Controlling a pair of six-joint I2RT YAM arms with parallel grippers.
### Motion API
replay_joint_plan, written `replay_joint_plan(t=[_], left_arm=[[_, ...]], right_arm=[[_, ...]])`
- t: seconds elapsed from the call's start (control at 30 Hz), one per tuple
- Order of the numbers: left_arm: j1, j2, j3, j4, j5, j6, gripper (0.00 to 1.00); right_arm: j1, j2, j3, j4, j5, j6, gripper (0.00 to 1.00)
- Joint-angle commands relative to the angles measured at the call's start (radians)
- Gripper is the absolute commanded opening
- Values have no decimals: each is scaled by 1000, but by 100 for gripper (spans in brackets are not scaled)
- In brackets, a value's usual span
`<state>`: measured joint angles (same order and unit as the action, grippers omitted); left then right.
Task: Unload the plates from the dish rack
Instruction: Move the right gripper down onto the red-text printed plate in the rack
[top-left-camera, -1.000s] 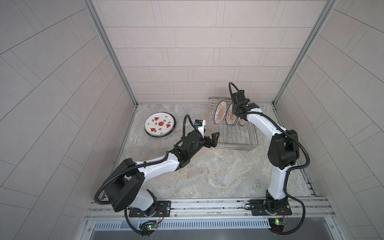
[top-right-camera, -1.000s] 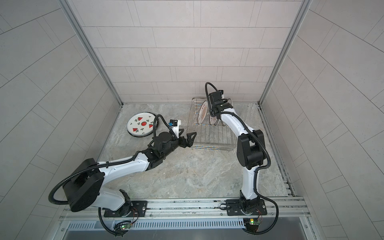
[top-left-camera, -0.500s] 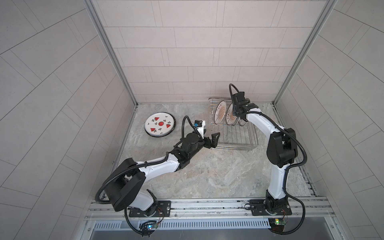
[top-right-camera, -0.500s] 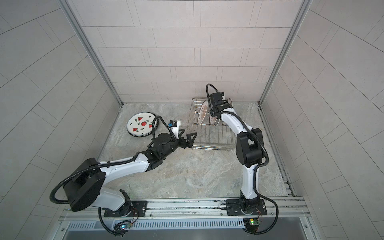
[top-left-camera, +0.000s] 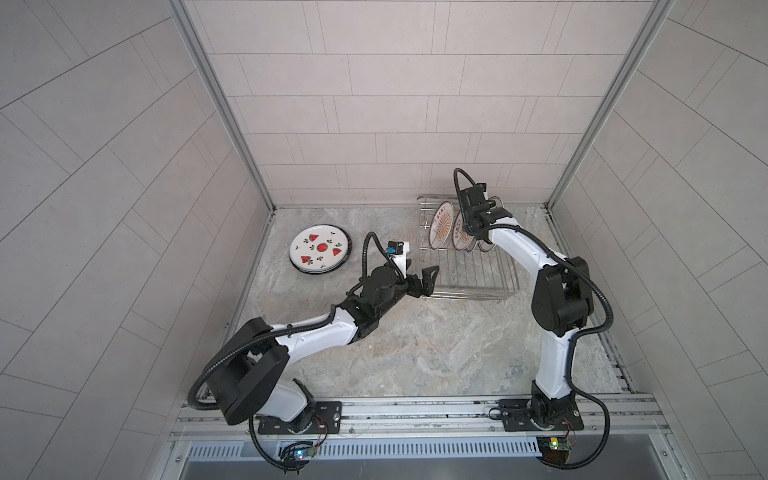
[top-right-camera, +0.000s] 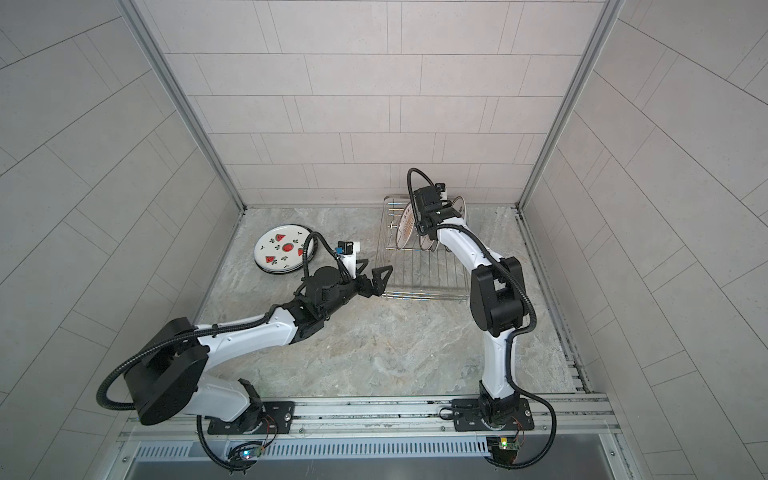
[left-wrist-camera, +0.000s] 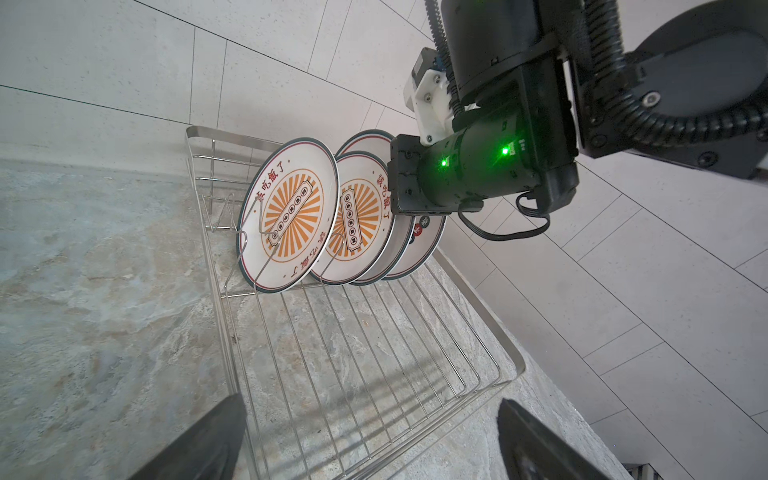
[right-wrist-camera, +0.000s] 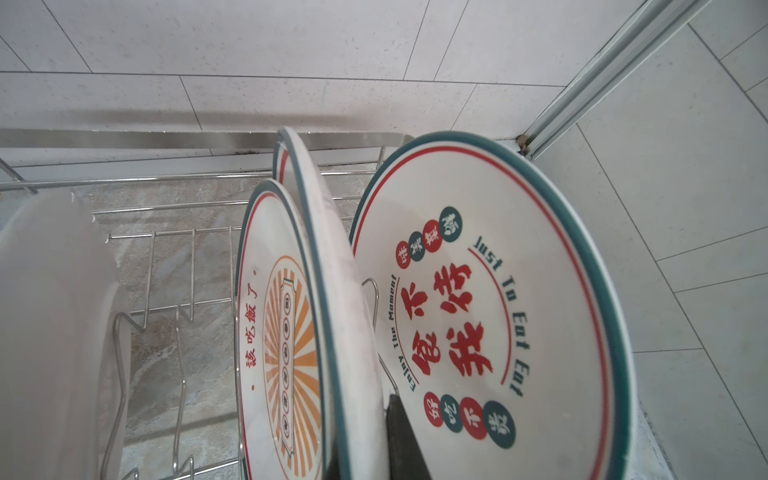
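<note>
right gripper (right-wrist-camera: 365, 440): jaws closed on the rim of the held plate (right-wrist-camera: 328, 291) (seen edge-on, face not readable). One dark finger (right-wrist-camera: 401, 440) sits in the gap between it and the red-character plate (right-wrist-camera: 478, 316). The other finger is mostly hidden behind the rim.

Crowding: the second sunburst plate (right-wrist-camera: 286, 353) leans just beside the held plate on its other side (contact or not, can't tell). The red-character plate is close on the finger side. Upright tines (left-wrist-camera: 266, 232) stand among the plates.

left gripper (top-left-camera: 420, 279): jaws wide open, nothing in them, at the near left corner of the dish rack (top-left-camera: 469, 296). In the left wrist view its two fingers straddle the rack's near rim (touching the wire or not, can't tell).

Count: 5 plates, 1 rack.
- 4 upright in the rack, bunched at its far end. Left to right in both top views: first sunburst plate (left-wrist-camera: 291, 216), second sunburst plate, held plate, red-character plate.
- 1 watermelon plate (top-left-camera: 319, 249) flat on the tabletop (top-left-camera: 436, 353) toward the far left corner, well apart from the rack.

The rack sits against the tabletop's far edge, right of middle.

The held plate is in the right jaws and well apart from the left jaws, which are at the rack's opposite end.
</note>
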<state>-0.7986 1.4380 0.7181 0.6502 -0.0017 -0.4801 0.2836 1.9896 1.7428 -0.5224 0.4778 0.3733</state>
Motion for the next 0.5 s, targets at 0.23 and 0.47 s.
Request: replay_joint_plan(t=[0.23, 0.47], left_arm=[[2, -51, -25, 6, 3, -15, 100], [2, -89, -58, 11, -22, -5, 100]], right_arm=[[14, -100, 2, -12, 94, -6, 2], [62, -186, 4, -35, 268, -46, 0]])
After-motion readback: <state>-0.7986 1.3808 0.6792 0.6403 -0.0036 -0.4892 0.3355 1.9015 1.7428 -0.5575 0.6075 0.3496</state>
